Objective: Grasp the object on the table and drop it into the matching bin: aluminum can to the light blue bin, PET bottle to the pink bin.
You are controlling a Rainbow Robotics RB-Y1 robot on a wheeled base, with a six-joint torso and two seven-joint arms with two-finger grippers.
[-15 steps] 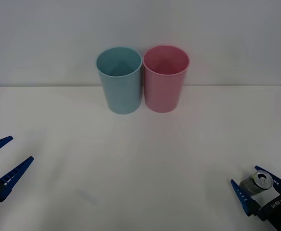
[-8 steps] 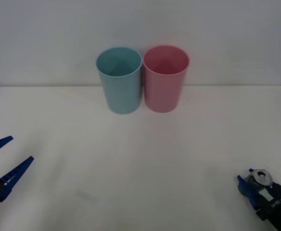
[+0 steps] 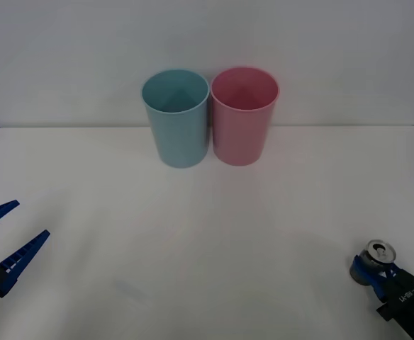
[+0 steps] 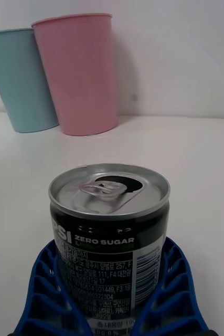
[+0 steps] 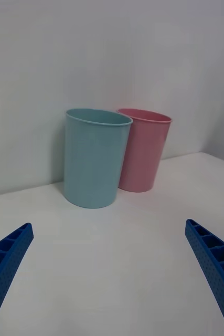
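While upright, aluminum can [image 4: 109,226] sits clamped between right pincer [image 4: 112,294] fingers.

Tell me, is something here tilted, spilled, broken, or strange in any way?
Nothing stands out. The aluminum can stands upright between the fingers of the right gripper, its top already opened, with no spill visible. The light blue bin and pink bin stand upright side by side. The left gripper waits open.

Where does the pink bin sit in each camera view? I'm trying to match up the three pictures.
Front view: pink bin at the table's far edge, right of centre.
Right wrist view: pink bin behind the gripped aluminum can.
Left wrist view: pink bin stands far off.
Shared landmark: the light blue bin right beside it.
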